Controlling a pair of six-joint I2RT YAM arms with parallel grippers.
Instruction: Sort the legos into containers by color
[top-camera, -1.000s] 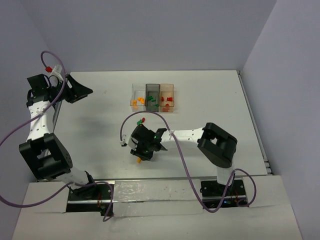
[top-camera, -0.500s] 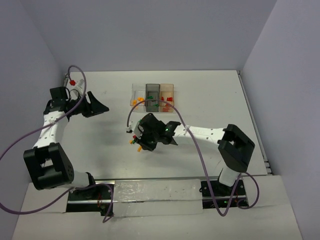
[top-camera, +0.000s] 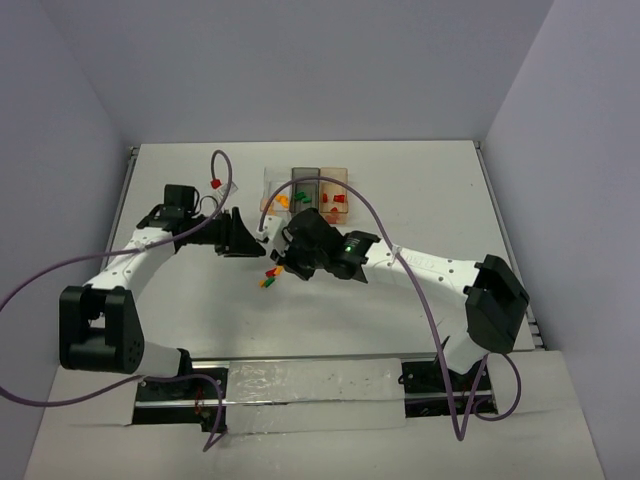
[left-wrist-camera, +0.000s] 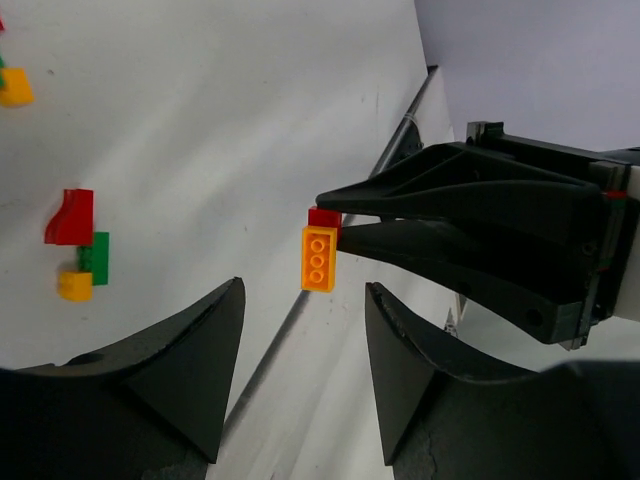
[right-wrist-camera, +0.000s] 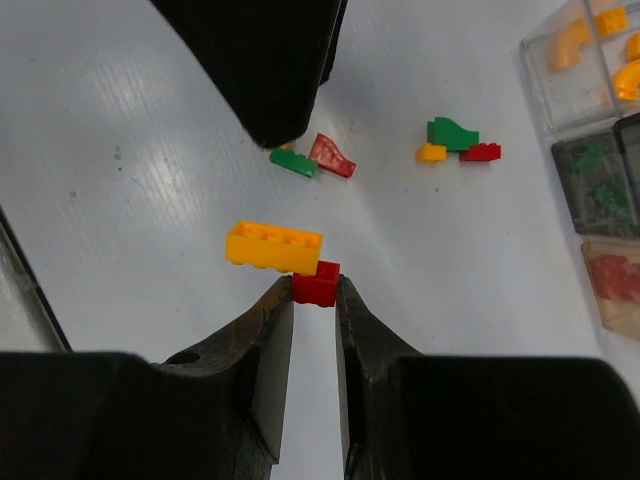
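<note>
My right gripper (right-wrist-camera: 315, 292) is shut on a small red brick (right-wrist-camera: 315, 285), and a longer orange-yellow brick (right-wrist-camera: 273, 246) is stuck to its top. The pair hangs above the table near the middle (top-camera: 268, 277). My left gripper (left-wrist-camera: 305, 300) is open and points at the right gripper (left-wrist-camera: 335, 222), with the orange-yellow brick (left-wrist-camera: 319, 258) just ahead of its tips and not between them. The containers (top-camera: 307, 190) stand in a row behind: clear (right-wrist-camera: 590, 50) with orange pieces, smoky grey (right-wrist-camera: 600, 180) with green ones, amber (right-wrist-camera: 615, 280) with red ones.
Loose legos lie on the table under the grippers: a green one (right-wrist-camera: 293, 162) beside a red slope (right-wrist-camera: 332, 155), and a joined orange, green and red cluster (right-wrist-camera: 452, 135). The right arm's purple cable (top-camera: 375, 215) arcs over the bins.
The left arm has swung in from the far left to the centre, facing the right gripper. The right arm has carried the red and orange-yellow bricks back towards the bins.
</note>
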